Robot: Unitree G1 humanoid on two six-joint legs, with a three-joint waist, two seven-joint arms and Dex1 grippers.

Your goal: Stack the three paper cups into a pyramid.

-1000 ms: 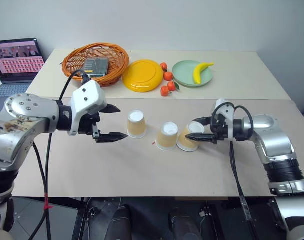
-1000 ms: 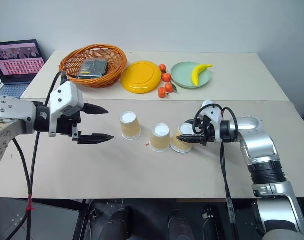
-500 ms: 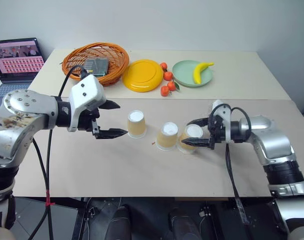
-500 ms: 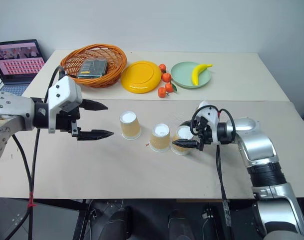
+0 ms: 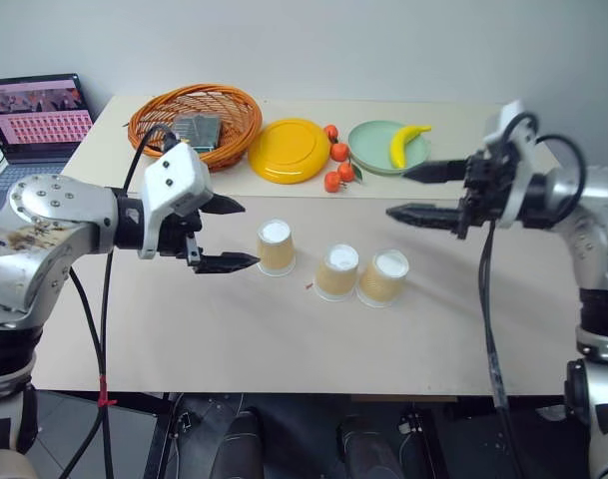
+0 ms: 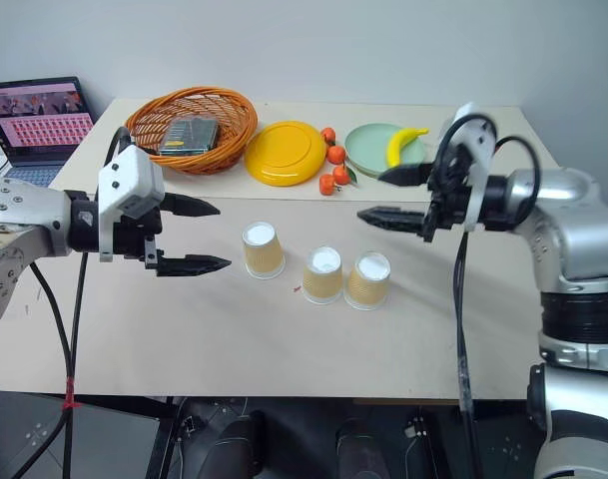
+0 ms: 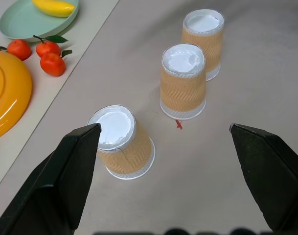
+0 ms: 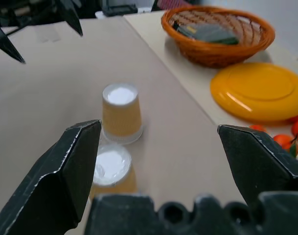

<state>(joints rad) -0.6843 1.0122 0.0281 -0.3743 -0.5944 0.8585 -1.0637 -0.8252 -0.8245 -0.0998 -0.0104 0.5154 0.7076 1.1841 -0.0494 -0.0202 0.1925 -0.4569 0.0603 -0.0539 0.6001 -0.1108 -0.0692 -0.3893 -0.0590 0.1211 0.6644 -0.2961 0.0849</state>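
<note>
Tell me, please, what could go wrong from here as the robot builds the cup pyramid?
The middle cup and right cup stand almost touching, so open fingers closing on one could knock the other. The left cup stands apart; if it goes on top, it may tip unless centred over both bases. The open left gripper hovers close beside it and could bump it. The open right gripper hangs above the table.

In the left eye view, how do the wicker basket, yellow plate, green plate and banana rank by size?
1. Wicker basket, largest.
2. Yellow plate.
3. Green plate, a bit smaller.
4. Banana, smallest, lying on the green plate.
All sit along the table's far edge, so nearness hardly skews this.
</note>
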